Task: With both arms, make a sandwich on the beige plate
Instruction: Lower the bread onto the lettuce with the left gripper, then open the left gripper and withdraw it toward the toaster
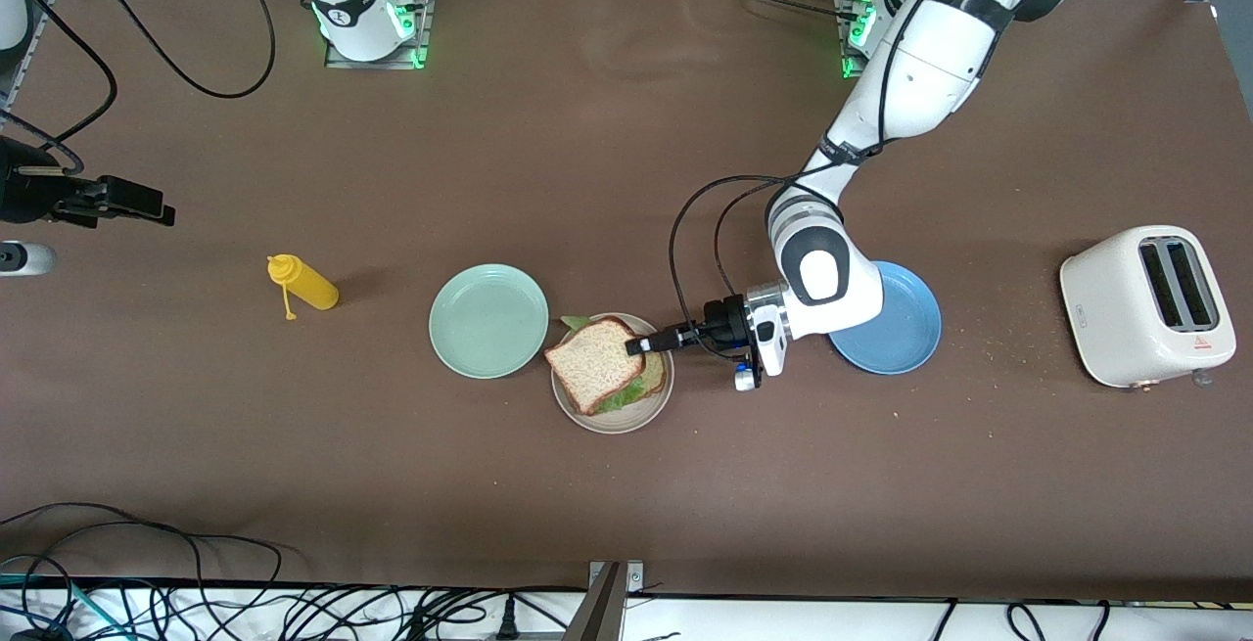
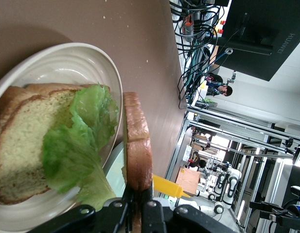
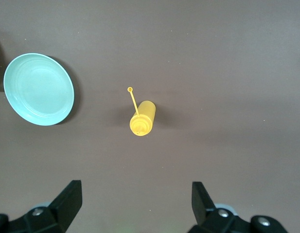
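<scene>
Bread first: top slice of pale white bread (image 1: 595, 363), square with a darker crust, pinched by its edge in the left gripper (image 1: 638, 345), black two-finger type, fingers clamped tight on the crust. Left wrist view shows that slice (image 2: 138, 148) edge-on, tilted up over the plate, with the finger pads (image 2: 140, 204) meeting on its lower end. Slice sits over the round pale beige plate (image 1: 646, 412), matte with a shallow raised rim, which lies about mid-table, nearer the front camera than its neighbours

On that plate: second pale slice (image 2: 23, 145) lying flat, ruffled green lettuce leaf (image 2: 79, 145) spread on top of it. Lettuce pokes out from under the held slice in the front view (image 1: 641, 387). Held slice covers most of the stack but is skewed toward the right arm's end

Round mint-green plate (image 1: 488, 320) just beside the beige one, toward the right arm's end, rims close or touching. Round blue plate (image 1: 905, 333) toward the left arm's end, partly covered by the white left arm (image 1: 901, 73)

Right gripper (image 3: 135, 204) hangs high over the yellow squeeze bottle (image 3: 141, 124), fingers spread wide, nothing between them; arm waits. Bottle lies on its side on the brown table (image 1: 587, 152), cap tethered, toward the right arm's end

White two-slot toaster (image 1: 1147, 305) at the left arm's end, crumbs scattered near it
</scene>
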You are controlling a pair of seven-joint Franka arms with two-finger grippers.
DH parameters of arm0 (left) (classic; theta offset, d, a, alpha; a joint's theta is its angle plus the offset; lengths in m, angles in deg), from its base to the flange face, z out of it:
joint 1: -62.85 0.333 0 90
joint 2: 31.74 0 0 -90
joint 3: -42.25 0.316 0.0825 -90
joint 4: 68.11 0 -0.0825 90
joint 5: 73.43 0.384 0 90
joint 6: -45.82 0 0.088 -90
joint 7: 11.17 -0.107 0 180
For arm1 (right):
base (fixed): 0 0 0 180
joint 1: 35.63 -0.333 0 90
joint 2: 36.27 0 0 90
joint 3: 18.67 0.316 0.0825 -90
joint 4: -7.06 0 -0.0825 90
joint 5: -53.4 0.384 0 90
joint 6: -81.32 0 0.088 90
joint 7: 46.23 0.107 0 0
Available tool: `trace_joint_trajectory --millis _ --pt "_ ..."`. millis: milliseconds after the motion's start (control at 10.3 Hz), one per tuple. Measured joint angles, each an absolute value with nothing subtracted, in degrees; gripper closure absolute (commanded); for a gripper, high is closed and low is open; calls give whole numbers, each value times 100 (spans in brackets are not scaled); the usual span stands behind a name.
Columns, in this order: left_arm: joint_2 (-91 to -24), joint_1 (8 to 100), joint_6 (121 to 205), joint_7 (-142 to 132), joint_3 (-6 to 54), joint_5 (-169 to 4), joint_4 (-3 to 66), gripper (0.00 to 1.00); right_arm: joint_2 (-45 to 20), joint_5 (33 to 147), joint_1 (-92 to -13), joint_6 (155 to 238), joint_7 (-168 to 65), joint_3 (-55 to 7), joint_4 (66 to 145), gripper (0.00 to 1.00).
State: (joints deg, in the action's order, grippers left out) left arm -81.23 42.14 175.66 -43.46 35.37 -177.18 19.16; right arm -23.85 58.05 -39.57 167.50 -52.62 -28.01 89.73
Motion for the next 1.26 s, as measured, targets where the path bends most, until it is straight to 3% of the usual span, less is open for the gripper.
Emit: trace_joint_trajectory --millis 97,194,291,388,1261 --pt "-8124 4214 17567 -4380 3546 -17718 1916 100 -2385 5805 -3954 16750 -5262 -2801 8973 0" --pt "-8125 4214 17567 -4434 3558 -17718 1916 84 -2385 5805 -3954 16751 -5262 -2801 8974 0" --pt "-8124 4214 17569 -4542 3574 -17718 1916 26 -2385 5805 -3955 16752 -5262 -2801 8974 0" --pt "-8124 4214 17571 -4695 3598 -17718 1921 0 -2385 5805 -3956 16754 -5262 -2801 8974 0" --pt "-8109 4233 17804 -4984 3689 -17718 2076 0 -2384 5805 -3987 16788 -5262 -2772 8974 0"
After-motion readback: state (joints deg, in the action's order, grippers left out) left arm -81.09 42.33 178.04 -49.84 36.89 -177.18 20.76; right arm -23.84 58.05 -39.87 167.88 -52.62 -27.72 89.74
